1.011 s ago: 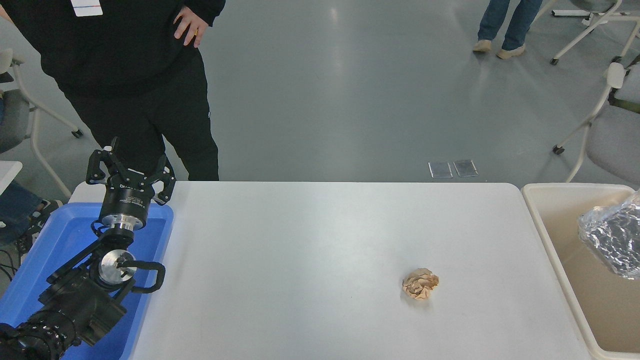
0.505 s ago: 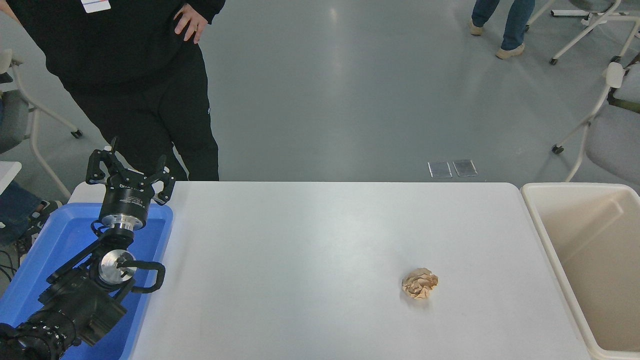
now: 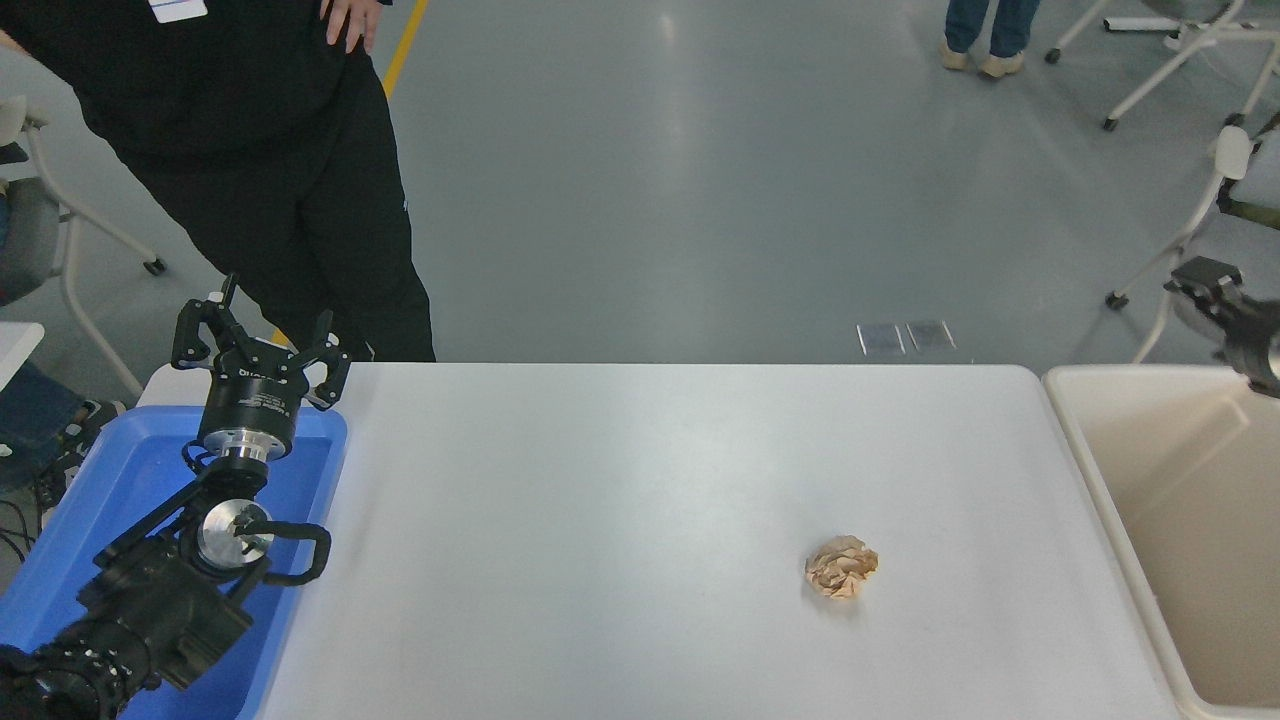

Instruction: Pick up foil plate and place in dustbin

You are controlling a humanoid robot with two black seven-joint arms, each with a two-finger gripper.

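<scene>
Since the earlier frames the foil plate has dropped out of sight: a second ago it hung over the dustbin [image 3: 1160, 470] at the right edge, and now no foil shows in the visible part of the bin, whose right and near portions are cut off by the picture's border. Meanwhile the right gripper [image 3: 1232, 320] has come into view at the right edge, just above the bin's far rim; only its dark tip shows and I cannot tell whether it is spread or closed, though nothing is seen in it. The person in black [image 3: 250, 150] at the far left side has shifted slightly.

On the white desk [image 3: 650, 470] a crumpled brown paper ball [image 3: 841, 567] lies alone toward the near right, well apart from the bin and from everything else. At the lower left the left gripper [image 3: 258, 335] is parked above the far end of a blue tray [image 3: 110, 490], its fingers spread and holding nothing; its arm hides much of the tray. Beyond the desk stand wheeled chairs [image 3: 1180, 250] at the right, and a second person's legs [image 3: 985, 35] are cut off at the top.
</scene>
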